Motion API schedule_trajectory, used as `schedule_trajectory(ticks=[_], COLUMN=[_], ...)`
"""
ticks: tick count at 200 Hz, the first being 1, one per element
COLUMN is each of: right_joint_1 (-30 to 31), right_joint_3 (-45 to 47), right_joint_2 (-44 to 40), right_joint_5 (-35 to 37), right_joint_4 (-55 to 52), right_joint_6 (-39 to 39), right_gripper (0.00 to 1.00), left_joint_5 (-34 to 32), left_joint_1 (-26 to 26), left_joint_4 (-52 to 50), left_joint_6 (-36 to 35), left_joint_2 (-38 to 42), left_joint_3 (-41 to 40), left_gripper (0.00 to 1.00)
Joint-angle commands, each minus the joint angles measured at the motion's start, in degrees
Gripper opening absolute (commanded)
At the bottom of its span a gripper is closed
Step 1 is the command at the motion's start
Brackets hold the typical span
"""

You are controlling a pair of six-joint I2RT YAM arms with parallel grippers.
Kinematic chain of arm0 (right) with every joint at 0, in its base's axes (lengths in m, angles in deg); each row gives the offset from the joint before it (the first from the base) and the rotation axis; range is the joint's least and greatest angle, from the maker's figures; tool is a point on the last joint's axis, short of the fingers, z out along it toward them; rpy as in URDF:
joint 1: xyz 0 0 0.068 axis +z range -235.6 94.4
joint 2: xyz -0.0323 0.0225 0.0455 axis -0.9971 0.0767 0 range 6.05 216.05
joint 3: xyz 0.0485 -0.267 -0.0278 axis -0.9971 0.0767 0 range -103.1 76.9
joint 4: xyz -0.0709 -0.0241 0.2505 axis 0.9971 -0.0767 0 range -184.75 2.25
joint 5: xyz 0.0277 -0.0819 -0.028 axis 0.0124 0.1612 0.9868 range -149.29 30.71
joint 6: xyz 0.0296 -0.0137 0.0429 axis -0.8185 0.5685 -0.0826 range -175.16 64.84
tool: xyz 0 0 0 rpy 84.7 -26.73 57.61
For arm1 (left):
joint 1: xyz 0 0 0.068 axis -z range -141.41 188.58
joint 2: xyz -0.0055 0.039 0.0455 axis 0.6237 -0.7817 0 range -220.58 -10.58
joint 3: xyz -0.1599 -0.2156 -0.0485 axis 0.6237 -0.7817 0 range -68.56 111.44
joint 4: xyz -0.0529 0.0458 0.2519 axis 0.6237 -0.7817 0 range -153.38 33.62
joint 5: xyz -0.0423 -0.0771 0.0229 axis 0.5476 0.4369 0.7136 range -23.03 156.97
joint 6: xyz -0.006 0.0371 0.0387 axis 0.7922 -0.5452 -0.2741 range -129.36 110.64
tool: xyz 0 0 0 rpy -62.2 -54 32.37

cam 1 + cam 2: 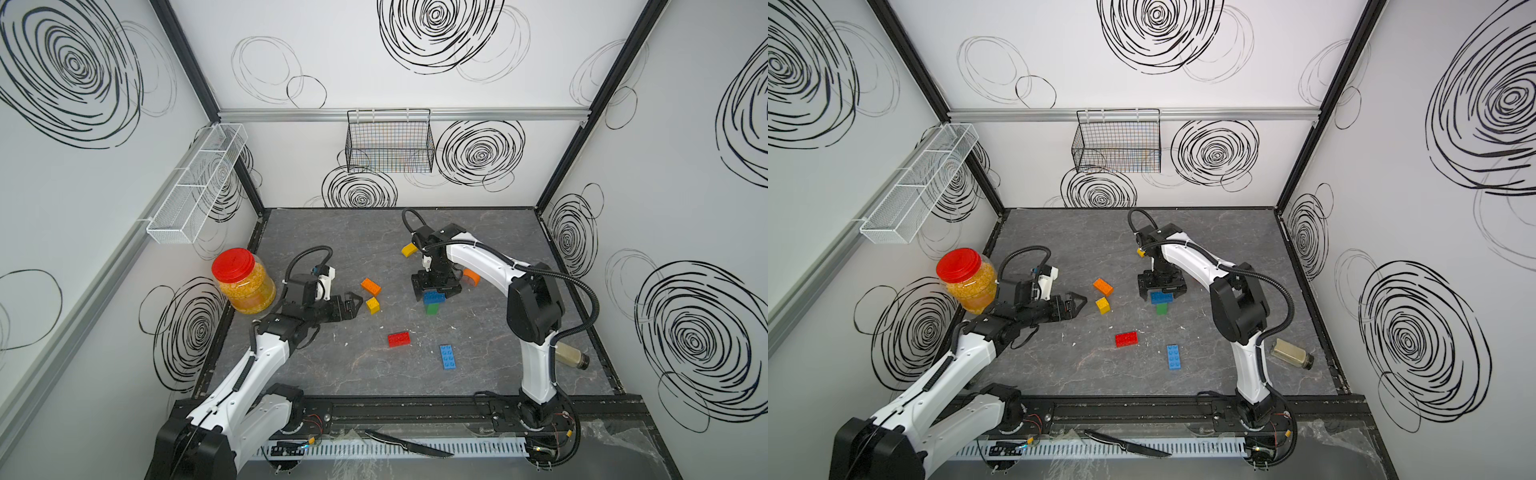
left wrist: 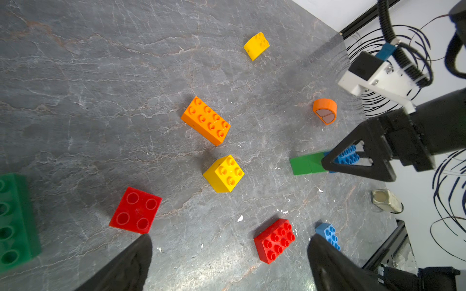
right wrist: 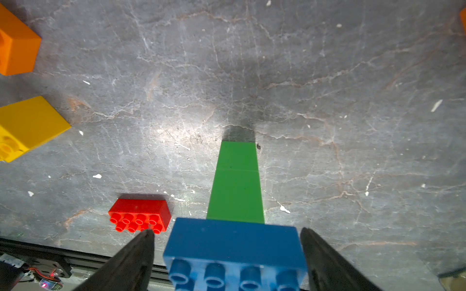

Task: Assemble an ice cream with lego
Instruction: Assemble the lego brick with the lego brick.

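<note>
The blue brick [image 3: 234,247] sits on top of a green column [image 3: 237,184], which stands near the middle of the grey table [image 1: 332,374]. The right wrist view shows what the top views hide: the right gripper [image 3: 226,231] is opened around the brick, with one finger clearly apart from it and the other just beside it. Only the left wrist view shows a flat red piece [image 2: 136,210] near the left gripper [image 2: 229,238], whose fingers are wide apart and empty.

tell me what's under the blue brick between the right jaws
A green column, seemingly two stacked bricks, stands upright on the table under the blue brick. The blue brick covers the column's top, but the faint joint in the green can be seen.
</note>
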State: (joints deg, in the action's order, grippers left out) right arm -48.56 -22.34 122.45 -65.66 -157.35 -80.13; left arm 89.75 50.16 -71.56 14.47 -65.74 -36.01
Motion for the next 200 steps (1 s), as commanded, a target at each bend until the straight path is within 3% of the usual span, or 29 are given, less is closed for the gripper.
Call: schedule_trajectory(ticks=[1,45,83,154,200], right_joint_1=[0.5,1.7,4.3,20.1,28.6], right_joint_3=[0.1,2.8,11.9,35.9,46.5], right_joint_2=[-3.2,-9.1,-18.5,-35.8,-38.0], right_joint_5=[2.1,4.2,5.4,9.3,12.1], right_joint_4=[-1.1,-1.5,0.2,9.0,15.5], right_joint_6=[-1.8,-4.5,-9.4,-26.6,-35.7], right_gripper=[0.97,1.0,1.0,1.0,1.0], left_joint_5=[-0.4,-0.5,-0.5,-0.6,-1.2], left_joint_1=[-0.3,-0.3,-0.4,0.3,0.9], left_joint_4=[0.4,0.5,0.8,0.8,0.6], left_joint_6=[0.0,0.0,0.0,0.1,0.1], left_joint_2=[0.9,1.1,1.5,2.4,2.7], left_joint_3=[0.1,0.1,0.0,-0.1,-0.1], left_gripper=[0.99,0.99,0.99,0.99,0.99])
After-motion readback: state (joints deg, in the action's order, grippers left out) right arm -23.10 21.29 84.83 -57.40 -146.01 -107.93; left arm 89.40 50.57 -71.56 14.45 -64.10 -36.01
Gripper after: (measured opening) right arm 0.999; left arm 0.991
